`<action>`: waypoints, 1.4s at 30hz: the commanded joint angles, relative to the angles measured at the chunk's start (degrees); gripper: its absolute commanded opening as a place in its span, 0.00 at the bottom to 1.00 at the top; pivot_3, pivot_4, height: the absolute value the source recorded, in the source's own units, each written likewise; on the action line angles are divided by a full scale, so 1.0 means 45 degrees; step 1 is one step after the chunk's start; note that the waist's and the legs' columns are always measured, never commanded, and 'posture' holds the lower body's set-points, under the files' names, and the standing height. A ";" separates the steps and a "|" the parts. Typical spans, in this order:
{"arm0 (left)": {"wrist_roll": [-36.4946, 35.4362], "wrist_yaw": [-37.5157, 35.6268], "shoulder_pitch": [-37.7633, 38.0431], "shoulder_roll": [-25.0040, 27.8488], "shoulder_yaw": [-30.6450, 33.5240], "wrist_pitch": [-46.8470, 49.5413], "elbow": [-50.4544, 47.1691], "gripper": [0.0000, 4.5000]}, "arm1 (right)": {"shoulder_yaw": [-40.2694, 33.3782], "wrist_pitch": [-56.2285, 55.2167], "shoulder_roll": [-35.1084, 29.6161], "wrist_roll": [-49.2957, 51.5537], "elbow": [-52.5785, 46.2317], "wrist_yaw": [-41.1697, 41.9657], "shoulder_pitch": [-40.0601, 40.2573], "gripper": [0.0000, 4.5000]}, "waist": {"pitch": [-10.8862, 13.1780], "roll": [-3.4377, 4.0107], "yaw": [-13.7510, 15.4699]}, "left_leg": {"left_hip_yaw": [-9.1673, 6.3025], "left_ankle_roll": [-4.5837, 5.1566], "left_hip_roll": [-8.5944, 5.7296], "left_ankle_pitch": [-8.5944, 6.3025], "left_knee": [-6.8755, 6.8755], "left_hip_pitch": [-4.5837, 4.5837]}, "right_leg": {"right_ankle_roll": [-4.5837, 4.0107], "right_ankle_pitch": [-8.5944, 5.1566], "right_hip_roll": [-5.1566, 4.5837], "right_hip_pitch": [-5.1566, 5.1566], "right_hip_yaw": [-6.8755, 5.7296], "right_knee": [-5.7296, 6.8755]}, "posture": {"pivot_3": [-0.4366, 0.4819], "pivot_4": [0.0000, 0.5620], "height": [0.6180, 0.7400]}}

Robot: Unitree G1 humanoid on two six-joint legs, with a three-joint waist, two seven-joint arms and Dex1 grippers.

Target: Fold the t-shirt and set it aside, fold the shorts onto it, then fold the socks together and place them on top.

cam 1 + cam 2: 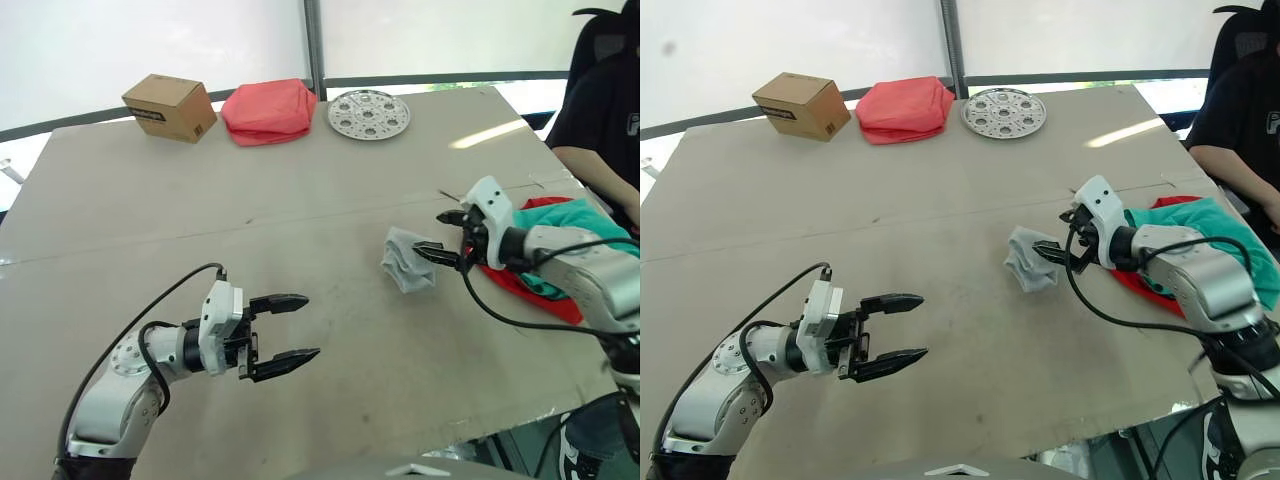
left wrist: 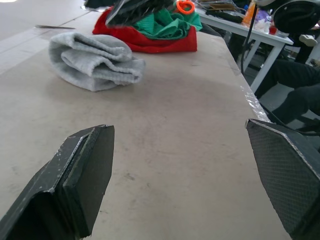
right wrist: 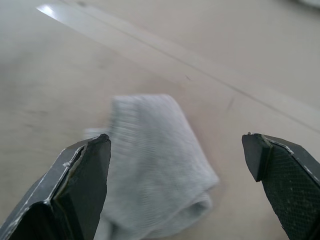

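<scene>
The grey socks lie in a folded bundle on the table, right of centre. My right gripper is open just to their right, with its lower finger at the bundle's edge; in the right wrist view the socks lie ahead between the spread fingers. Behind that arm, at the table's right edge, the teal shorts rest on the red t-shirt. Over the near left of the table my left gripper is open and holds nothing. It points toward the socks, well short of them.
At the far edge stand a cardboard box, a folded coral-pink cloth and a round metal plate. A person in black sits past the right side. A seam crosses the tabletop.
</scene>
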 commanded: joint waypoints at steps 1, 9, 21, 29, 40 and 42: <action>-0.0147 0.0263 0.0324 -0.0049 0.0220 -0.0160 -0.0722 1.00 | 0.0957 -0.0524 0.0264 -0.0941 0.1831 0.1828 -0.1261 0.99 | -0.0001 0.0000 -0.0009 | -0.0001 -0.0001 -0.0005 0.0001 0.0005 -0.0027 | -0.0003 0.0005 -0.0001 -0.0021 0.0001 -0.0006 | 0.48 0.27 1.00; -0.0051 0.0970 0.0981 -0.0168 0.0333 -0.0271 -0.1421 1.00 | 0.2492 -0.2261 0.1378 -0.2867 0.4700 0.4295 -0.2195 0.81 | -0.0016 -0.0003 -0.0021 | -0.0010 0.0008 -0.0009 -0.0005 0.0006 -0.0036 | -0.0002 0.0010 -0.0002 -0.0008 -0.0006 -0.0059 | 0.48 0.27 1.00; 0.0091 0.0874 -0.1260 -0.1085 -0.1392 -0.0104 -0.0378 1.00 | -0.7236 0.4263 0.1363 0.2770 -0.4830 -0.0105 0.3001 0.00 | -0.0026 0.0060 0.0158 | -0.0040 0.0005 -0.0032 -0.0005 0.0034 -0.0049 | 0.0014 0.0020 -0.0020 -0.0004 -0.0013 -0.0025 | 0.48 0.27 1.00; -0.0145 0.1439 -0.3487 -0.2331 -0.2344 0.0872 0.0201 1.00 | -1.5102 0.9106 0.2013 0.4520 -0.4986 -0.4946 0.1586 0.00 | -0.0039 0.0050 0.0066 | -0.0023 0.0012 -0.0033 -0.0001 0.0063 -0.0025 | 0.0058 -0.0018 -0.0005 0.0004 -0.0008 0.0044 | 0.48 0.27 1.00; 0.0013 0.1590 -0.4014 -0.2633 -0.2788 0.1204 0.0097 1.00 | -1.3713 0.4297 0.1002 0.0209 0.5212 -0.5642 0.2048 0.10 | -0.0048 0.0065 -0.0032 | 0.0059 0.0028 -0.0033 -0.0004 0.0057 0.0061 | 0.0008 0.0004 -0.0004 0.0078 0.0049 0.0045 | 0.48 0.27 1.00; -0.0143 0.1707 -0.3990 -0.2607 -0.2763 0.1388 -0.0175 1.00 | -1.3371 0.3573 0.0601 0.0091 0.6098 -0.5204 0.2427 0.33 | -0.0059 0.0080 -0.0044 | 0.0077 0.0044 -0.0033 -0.0012 0.0055 0.0080 | 0.0035 -0.0014 -0.0003 0.0096 0.0058 0.0045 | 0.48 0.27 1.00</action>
